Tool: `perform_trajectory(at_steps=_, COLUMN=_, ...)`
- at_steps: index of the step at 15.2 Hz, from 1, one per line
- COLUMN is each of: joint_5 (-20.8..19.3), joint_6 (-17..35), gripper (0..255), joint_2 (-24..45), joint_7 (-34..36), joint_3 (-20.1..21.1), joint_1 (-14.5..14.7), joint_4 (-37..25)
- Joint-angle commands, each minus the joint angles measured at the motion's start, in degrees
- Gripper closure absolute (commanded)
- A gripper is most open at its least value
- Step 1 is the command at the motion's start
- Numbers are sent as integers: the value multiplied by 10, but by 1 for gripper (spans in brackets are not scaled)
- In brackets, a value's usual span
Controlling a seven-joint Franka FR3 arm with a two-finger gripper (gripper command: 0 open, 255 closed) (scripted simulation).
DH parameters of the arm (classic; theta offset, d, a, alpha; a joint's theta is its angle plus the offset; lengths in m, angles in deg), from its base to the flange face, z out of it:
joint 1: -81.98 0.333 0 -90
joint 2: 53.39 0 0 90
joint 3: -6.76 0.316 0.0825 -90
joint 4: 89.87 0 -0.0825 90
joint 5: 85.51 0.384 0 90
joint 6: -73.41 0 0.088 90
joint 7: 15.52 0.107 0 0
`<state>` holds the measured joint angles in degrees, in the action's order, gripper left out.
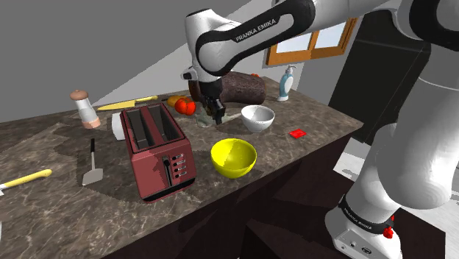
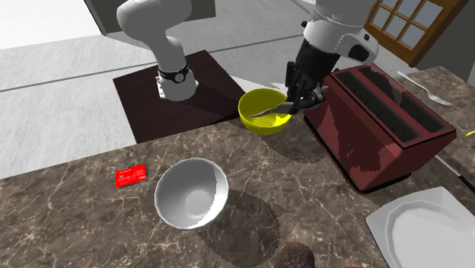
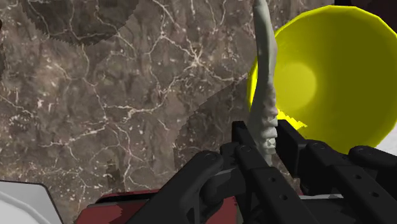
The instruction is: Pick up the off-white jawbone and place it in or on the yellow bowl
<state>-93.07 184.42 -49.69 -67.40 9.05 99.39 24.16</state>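
Reading across the shoulder view from its left. Noted red toaster (image 1: 158, 151) standing on the marbled worktop (image 1: 59, 147), close beside the tool's path. Found tool (image 1: 216, 112) next, raised above the worktop and clenched on the off-white jawbone (image 3: 266, 70). Observed toothed end pinched between the fingers (image 3: 245, 146), long limb projecting forward. Judged so gripped to let the free end lead into the receptacle, and carried high to clear its rim. Found yellow bowl (image 1: 234, 157) lower right of the tool, empty. Confirmed from the second exterior view: bone's tip reaching over the bowl's rim. Judged placement not yet made, with lowering and release outstanding. Noted white bowl (image 1: 257, 118) and red card (image 1: 297, 134) further right, uninvolved. Could not determine clearance between bone and bowl. Found the bone largely masked by the tool in the shoulder view.
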Motion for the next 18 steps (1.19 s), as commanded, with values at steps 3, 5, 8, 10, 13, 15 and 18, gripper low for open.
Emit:
perform_trajectory(at_steps=3, joint_5=6, joint_6=20, gripper=255, joint_2=-73, joint_7=29, joint_3=14, joint_1=15, joint_4=95)
perform_trajectory(at_steps=5, joint_5=12, joint_6=25, gripper=255, joint_2=-109, joint_7=42, joint_3=22, joint_1=22, joint_4=139)
perform_trajectory(at_steps=8, joint_5=18, joint_6=37, gripper=255, joint_2=-141, joint_7=56, joint_3=31, joint_1=31, joint_4=183)
perform_trajectory(at_steps=10, joint_5=16, joint_6=53, gripper=255, joint_2=-134, joint_7=58, joint_3=31, joint_1=30, joint_4=192)
perform_trajectory(at_steps=13, joint_5=14, joint_6=76, gripper=255, joint_2=-123, joint_7=62, joint_3=31, joint_1=30, joint_4=205)
perform_trajectory(at_steps=15, joint_5=12, joint_6=92, gripper=255, joint_2=-115, joint_7=64, joint_3=31, joint_1=30, joint_4=213)
perform_trajectory(at_steps=18, joint_5=10, joint_6=110, gripper=255, joint_2=-105, joint_7=67, joint_3=31, joint_1=29, joint_4=221)
